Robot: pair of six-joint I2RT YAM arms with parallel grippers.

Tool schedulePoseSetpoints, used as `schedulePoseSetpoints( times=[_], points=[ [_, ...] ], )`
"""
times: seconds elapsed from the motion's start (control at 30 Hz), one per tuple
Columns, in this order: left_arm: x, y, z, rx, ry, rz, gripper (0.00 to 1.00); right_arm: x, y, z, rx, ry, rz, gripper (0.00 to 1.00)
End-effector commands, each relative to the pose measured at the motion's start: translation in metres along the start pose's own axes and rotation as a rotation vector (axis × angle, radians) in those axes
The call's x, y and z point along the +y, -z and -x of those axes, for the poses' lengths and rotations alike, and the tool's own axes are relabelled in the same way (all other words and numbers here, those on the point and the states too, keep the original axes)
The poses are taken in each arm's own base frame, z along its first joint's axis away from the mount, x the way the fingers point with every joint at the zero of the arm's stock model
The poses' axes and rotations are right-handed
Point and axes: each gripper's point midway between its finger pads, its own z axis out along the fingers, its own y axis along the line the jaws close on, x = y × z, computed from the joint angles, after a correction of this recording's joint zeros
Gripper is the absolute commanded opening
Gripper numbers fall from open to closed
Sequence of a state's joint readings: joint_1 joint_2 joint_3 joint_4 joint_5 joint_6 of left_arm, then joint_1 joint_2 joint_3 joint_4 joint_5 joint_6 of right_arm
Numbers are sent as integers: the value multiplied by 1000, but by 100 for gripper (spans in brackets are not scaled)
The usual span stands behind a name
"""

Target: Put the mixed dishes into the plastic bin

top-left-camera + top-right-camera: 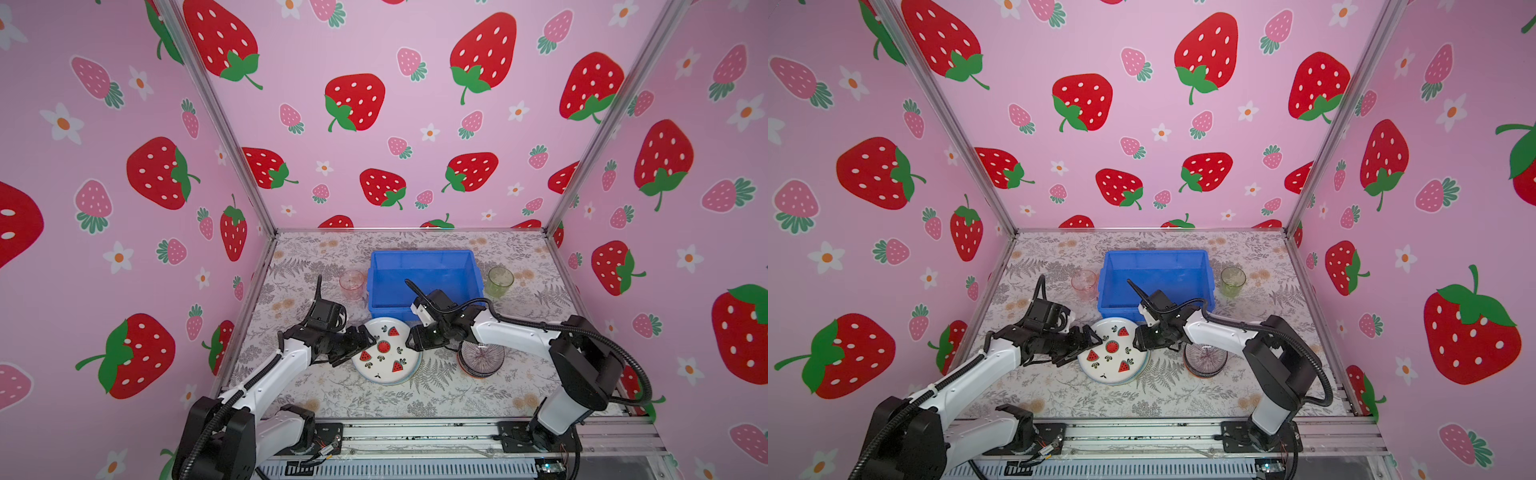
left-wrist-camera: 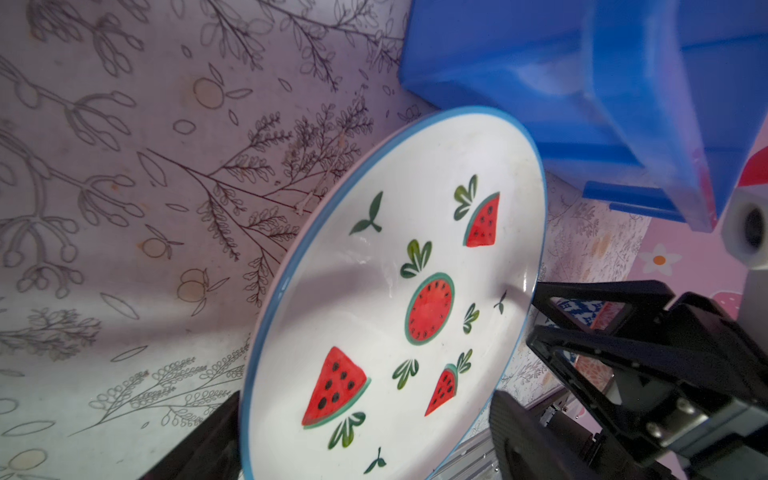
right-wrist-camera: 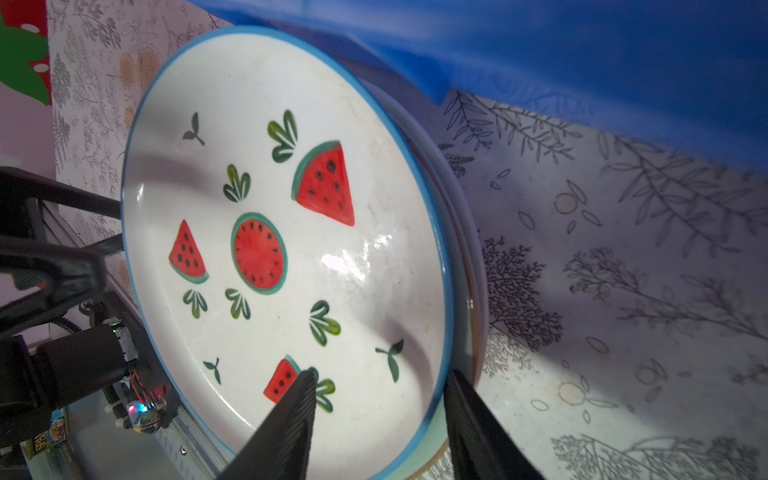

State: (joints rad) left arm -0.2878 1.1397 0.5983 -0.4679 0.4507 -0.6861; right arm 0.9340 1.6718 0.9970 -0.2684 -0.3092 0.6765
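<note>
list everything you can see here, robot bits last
watermelon plate: one, white with a blue rim, front centre, on top of a stack
lower plate: at least one, pale, beneath it
blue bin: one, behind the plates, nothing visible inside
pink tumbler: one, upright, left of the bin
green tumbler: one, upright, right of the bin
bowl stack: several, purple-striped on top, under the right arm
tablecloth: one, grey floral
walls: three, pink with a strawberry print
left gripper: black, jaws wide at the plate's left edge
right gripper: black, jaws astride the plate's right rim, grip unclear
</note>
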Motion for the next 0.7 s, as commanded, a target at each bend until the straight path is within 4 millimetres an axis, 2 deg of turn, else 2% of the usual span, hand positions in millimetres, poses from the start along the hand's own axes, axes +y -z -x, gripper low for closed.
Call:
schedulePoseSetpoints(
  times=[0.0, 0.23, 0.53, 0.67],
  points=[
    [-5, 0, -2, -2, -6, -39, 91, 19, -5, 3, -1, 23, 68, 52],
    [-2, 0, -4, -29, -2, -56, 85, 22, -12, 1, 11, 31, 73, 52],
    [1, 2, -6, -43, 7, -54, 60, 20, -13, 0, 11, 35, 63, 52],
    [0, 5, -5, -54, 10, -57, 54, 19, -14, -1, 15, 36, 60, 52]
  ],
)
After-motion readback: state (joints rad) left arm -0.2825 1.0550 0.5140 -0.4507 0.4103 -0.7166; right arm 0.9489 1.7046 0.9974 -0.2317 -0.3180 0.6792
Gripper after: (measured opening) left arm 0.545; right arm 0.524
